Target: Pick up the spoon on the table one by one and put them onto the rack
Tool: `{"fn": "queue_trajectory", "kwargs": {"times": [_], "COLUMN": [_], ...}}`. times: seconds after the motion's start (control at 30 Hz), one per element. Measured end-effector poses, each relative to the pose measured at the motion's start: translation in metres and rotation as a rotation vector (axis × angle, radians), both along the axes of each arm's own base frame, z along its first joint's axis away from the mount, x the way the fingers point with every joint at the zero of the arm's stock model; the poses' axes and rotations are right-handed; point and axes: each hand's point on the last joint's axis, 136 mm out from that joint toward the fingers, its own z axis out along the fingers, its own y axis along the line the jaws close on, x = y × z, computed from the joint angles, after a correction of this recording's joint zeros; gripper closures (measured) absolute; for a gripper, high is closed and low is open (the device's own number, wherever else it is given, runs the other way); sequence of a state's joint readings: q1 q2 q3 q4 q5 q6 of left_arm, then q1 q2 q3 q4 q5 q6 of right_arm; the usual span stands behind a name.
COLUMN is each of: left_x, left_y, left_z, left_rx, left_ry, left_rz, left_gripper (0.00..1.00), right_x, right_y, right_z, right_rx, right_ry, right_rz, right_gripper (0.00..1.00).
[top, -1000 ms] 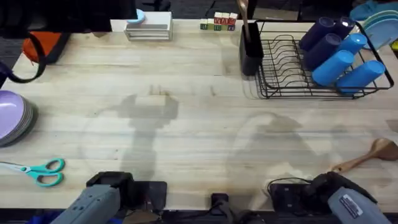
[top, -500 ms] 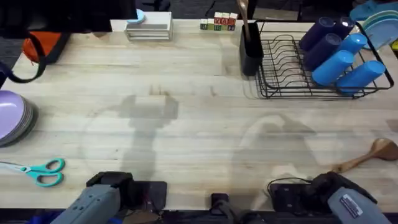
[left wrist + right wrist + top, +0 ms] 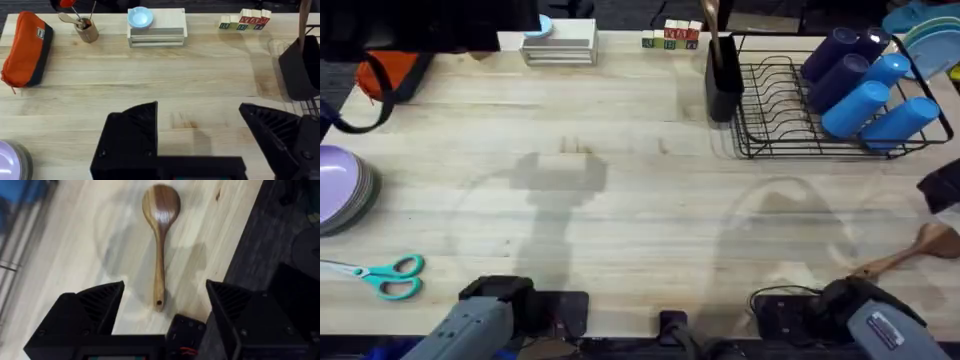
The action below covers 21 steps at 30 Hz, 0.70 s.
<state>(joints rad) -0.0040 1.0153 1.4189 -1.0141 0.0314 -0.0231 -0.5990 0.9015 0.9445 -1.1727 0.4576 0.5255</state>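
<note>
Spoon (image 3: 160, 245) lies flat on the pale worktop (image 3: 620, 200) at roughly four o'clock in the overhead picture, hard by the right-hand edge, bowl toward two o'clock and slim handle running down toward eight o'clock. In the right wrist view it sits straight ahead of the right claw (image 3: 162, 312), its long axis running away from the claw, the holed handle end nearest and falling between the two black fingers, which are spread wide with nothing in them — though whether they are level with the wood or above it I cannot tell. The right arm is plainly the nearer one; the left claw (image 3: 200, 130), likewise spread and empty, is held up over the worktop, far off to the left. The rack (image 3: 820, 130) stands at about two o'clock, blue cups along its far end and its tall black holder (image 3: 722, 75) already carrying one wooden handle. Against the picture a second ago, a dark shape has come in at the right edge just above the spoon's bowl — likely the right arm swinging out — and the shadow on the boards has shifted toward the spoon; the spoon itself has not moved.
</note>
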Motion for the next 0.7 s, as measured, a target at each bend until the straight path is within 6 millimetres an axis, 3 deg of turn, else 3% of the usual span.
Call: {"fn": "queue_trajectory", "kwargs": {"times": [0.3,0.7], "left_x": [0.000,0.000], "left_y": [0.000,0.000], "left_z": [0.000,0.000], "left_rx": [0.000,0.000], "left_ry": [0.000,0.000], "left_rz": [0.000,0.000], "left_gripper": [0.006,0.008], "right_x": [0.008,0.006], "right_y": [-0.008,-0.040], "right_z": [-0.039,-0.054], "right_rx": [0.084,0.103], "right_ry": [0.060,0.021], "right_rz": [-0.037,-0.171], "right_gripper": [0.007,0.007]}}
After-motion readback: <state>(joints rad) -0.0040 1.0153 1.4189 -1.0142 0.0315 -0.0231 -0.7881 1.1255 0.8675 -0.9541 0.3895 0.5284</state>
